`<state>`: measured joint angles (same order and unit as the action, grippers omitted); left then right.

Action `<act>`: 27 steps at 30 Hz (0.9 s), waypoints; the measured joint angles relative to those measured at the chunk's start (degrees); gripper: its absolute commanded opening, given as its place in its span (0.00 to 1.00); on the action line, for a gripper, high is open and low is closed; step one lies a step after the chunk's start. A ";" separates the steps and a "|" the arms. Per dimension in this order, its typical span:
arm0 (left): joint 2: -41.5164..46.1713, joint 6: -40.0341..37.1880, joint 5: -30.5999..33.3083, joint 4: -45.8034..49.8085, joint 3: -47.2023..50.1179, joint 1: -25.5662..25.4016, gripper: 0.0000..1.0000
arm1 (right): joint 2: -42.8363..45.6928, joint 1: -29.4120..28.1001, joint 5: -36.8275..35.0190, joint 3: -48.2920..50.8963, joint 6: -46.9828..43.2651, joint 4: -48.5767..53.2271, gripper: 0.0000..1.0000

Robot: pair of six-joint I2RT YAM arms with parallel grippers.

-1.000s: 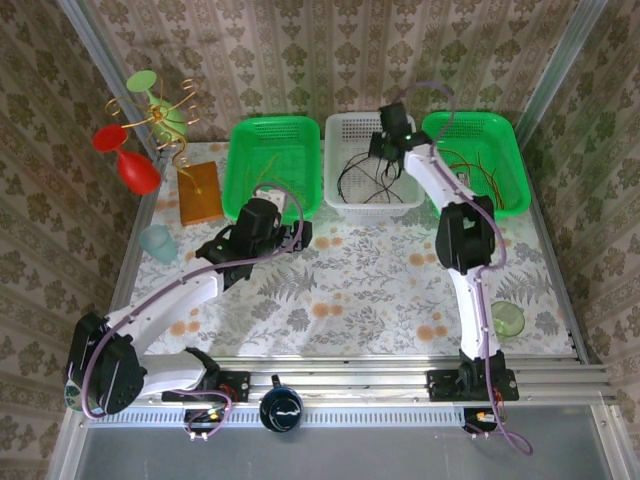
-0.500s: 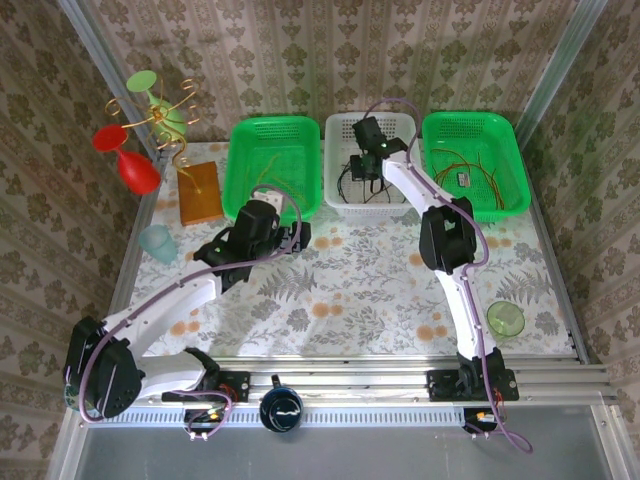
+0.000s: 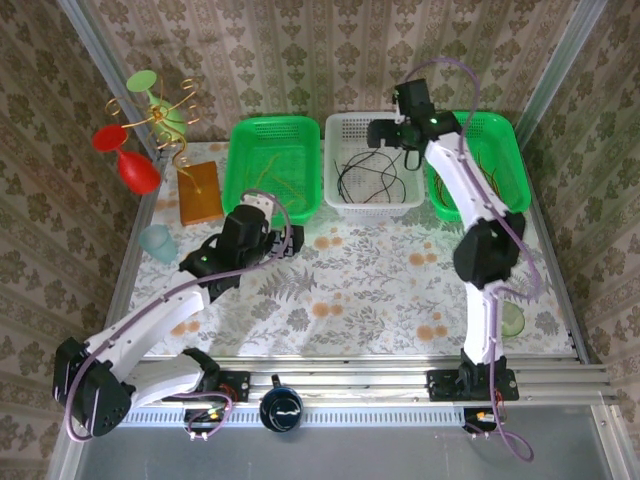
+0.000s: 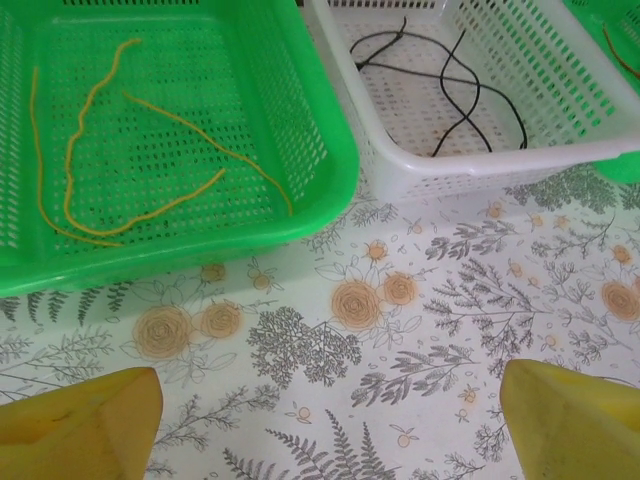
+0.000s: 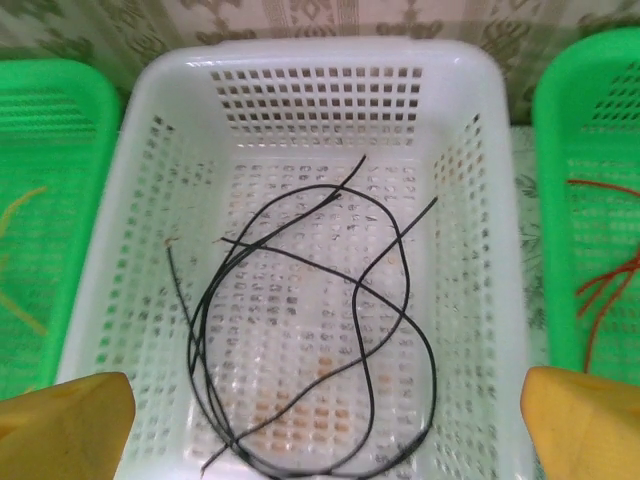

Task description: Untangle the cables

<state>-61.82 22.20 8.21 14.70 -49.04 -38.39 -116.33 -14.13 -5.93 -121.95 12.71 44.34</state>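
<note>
The left arm [image 3: 150, 320] runs left from its base at the near edge, left of the middle, bends sharply at an elbow and reaches diagonally toward the far edge. It ends with the left claw [image 3: 262, 215] just short of the near rim of the left green basket [image 3: 236, 150]. In the left wrist view its yellow fingertips [image 4: 80, 425] sit at the two lower corners, wide apart, with bare flowered cloth between them: open and empty.

The right arm [image 3: 470, 190] climbs from the near edge, right of the middle, bends at an elbow and reaches to the far edge. The right claw [image 3: 380, 133] points left over the far part of the white basket [image 3: 372, 207]. Its fingertips [image 5: 65, 420] stand wide apart above the basket, holding nothing.

The black cables [image 5: 310, 330] lie in loose crossing loops on the white basket's floor; where they cross, their number cannot be told. The yellow cables [image 4: 130, 170] lie in long open curves in the left green basket. The red-orange cables [image 5: 600, 280] lie in the right green basket [image 3: 512, 150]. The right wrist view cuts them off at its edge, and from above the right arm covers most of them.

A green cup [image 3: 510, 320] near the right edge is half hidden behind the right arm. By the far left corner stand red and green glasses [image 3: 140, 130], a brown block [image 3: 198, 192] and a pale cup [image 3: 158, 243].
</note>
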 measured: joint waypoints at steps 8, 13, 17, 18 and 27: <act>6.16 -2.40 0.66 -1.79 5.44 7.26 1.00 | 38.38 -0.26 -1.05 50.07 -5.20 -23.82 1.00; 8.13 -5.51 2.03 -4.37 8.31 12.98 1.00 | 51.54 1.14 -6.19 75.65 -8.87 -36.11 1.00; 9.14 -11.54 3.41 -10.82 12.15 16.85 1.00 | 55.30 4.39 -8.59 90.49 -9.92 -45.64 1.00; 9.53 -13.64 3.63 -13.22 14.03 17.38 1.00 | 55.60 5.95 -8.72 93.79 -9.68 -49.13 1.00; 4.87 -26.67 4.33 -42.27 31.76 21.53 1.00 | 42.80 11.87 -10.49 101.98 -8.04 -76.22 1.00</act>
<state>-56.95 -4.47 12.53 -27.57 -17.28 -16.86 -73.54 -2.26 -16.43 -19.97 4.67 -31.88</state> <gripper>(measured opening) 0.999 0.999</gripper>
